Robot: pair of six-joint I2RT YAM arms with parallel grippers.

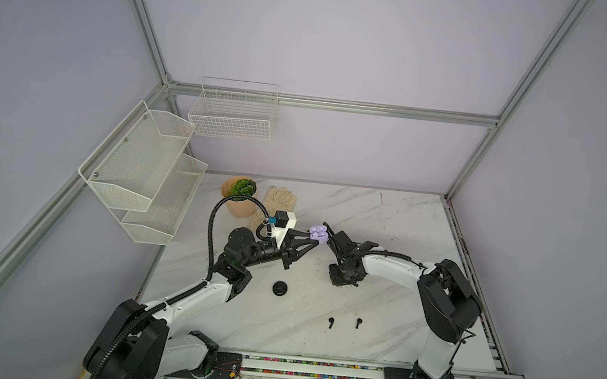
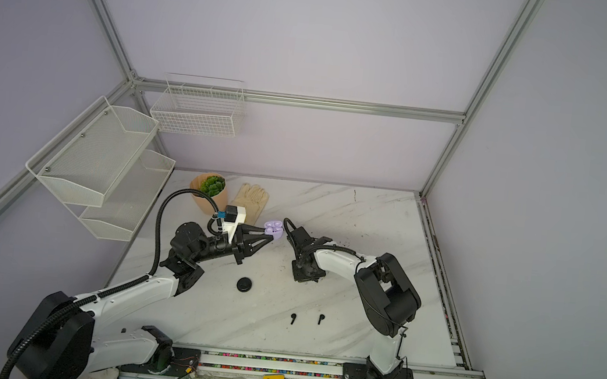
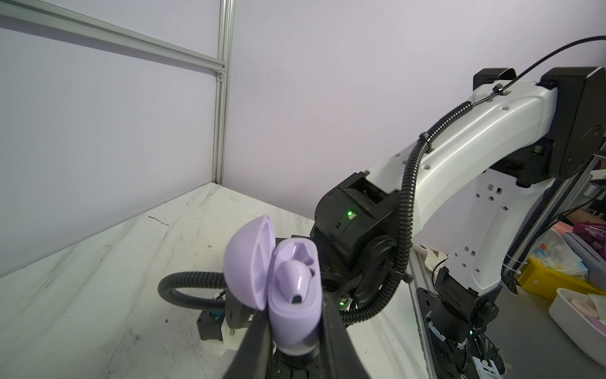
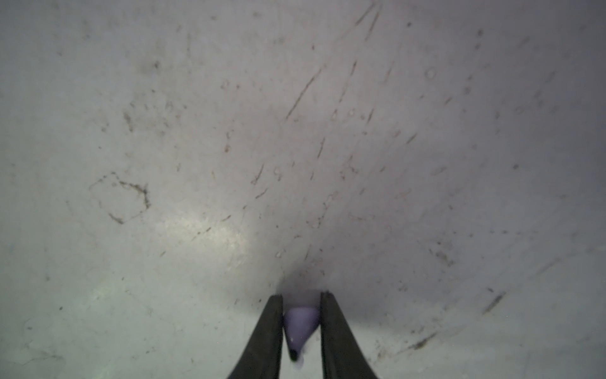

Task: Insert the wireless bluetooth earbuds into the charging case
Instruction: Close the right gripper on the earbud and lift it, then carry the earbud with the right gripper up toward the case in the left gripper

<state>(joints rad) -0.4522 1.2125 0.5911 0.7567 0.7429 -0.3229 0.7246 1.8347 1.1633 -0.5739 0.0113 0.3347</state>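
1. From where I stand, the step in hand looks like the pick-up of the second lilac earbud point(image 4: 301, 323) off the table point(image 1: 386, 226). The first lilac earbud point(image 3: 292, 275) already sits in the lilac charging case point(image 3: 295, 325), with the pocket beside it empty.
2. I judge the next move calls for a straight lift, a short carry across to the raised case, and the stem lined up with the empty pocket before letting go.
3. The left gripper point(image 1: 315, 239) is clamped tight on the body of the case, holding it above the table with the lid point(image 3: 249, 259) swung open and the pockets facing the right arm.
4. The right gripper point(image 4: 301, 295) points down at the table. Its jaws are narrowed to a small gap that the earbud fills, both fingers against its sides.
5. Two black earbuds point(image 1: 330, 322) point(image 1: 358, 322) lie near the table's front, apart from the round black case point(image 1: 279, 288), and nothing touches them.
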